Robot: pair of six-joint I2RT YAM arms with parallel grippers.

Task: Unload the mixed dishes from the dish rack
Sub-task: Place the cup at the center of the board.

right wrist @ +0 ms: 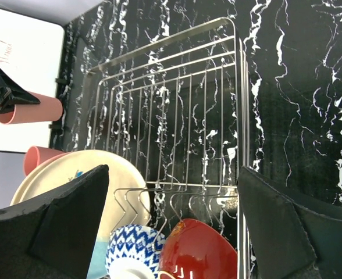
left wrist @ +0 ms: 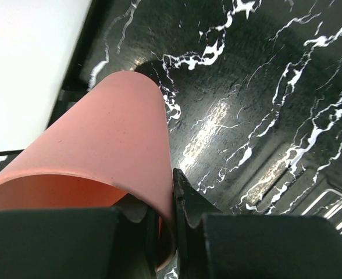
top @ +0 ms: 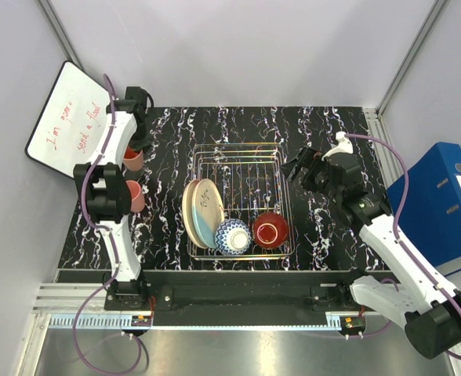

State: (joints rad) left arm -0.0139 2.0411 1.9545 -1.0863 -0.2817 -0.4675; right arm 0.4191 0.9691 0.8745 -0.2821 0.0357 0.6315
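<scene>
Counting from the dish rack (top: 242,200), a silver wire basket in the middle of the black, white-veined surface (top: 332,133): four dishes sit inside it and two outside.

Inside are two cream plates (top: 199,213), standing on edge together against the rack's left side. One has a blue edge and the other's rim looks pinkish. Just right of them, along the rack's near side, lie one blue-white patterned bowl (top: 233,236) and one glossy red bowl (top: 270,229), side by side. The far half of the rack holds nothing.

Left of the rack are two salmon-pink tumbler cups. The held cup (left wrist: 113,151) is level with the rack's far end. The left claw (left wrist: 166,203) pinches its wall at the rim, one finger inside and one outside. Whether its base rests on the surface cannot be told. The second cup (top: 139,200) stands free on the surface, level with the rack's middle and partly hidden by the left arm.

The right claw (right wrist: 171,192) hangs just off the rack's far right corner, fingers spread wide and holding nothing.

Beyond the cups, far left of the rack, leans one whiteboard (top: 66,117) bearing two lines of red handwriting. The last word looks like "flood" and the rest is unclear. Well right of the rack, off the surface, lies one blue binder (top: 442,200). It has white spine labels, too small to read.
</scene>
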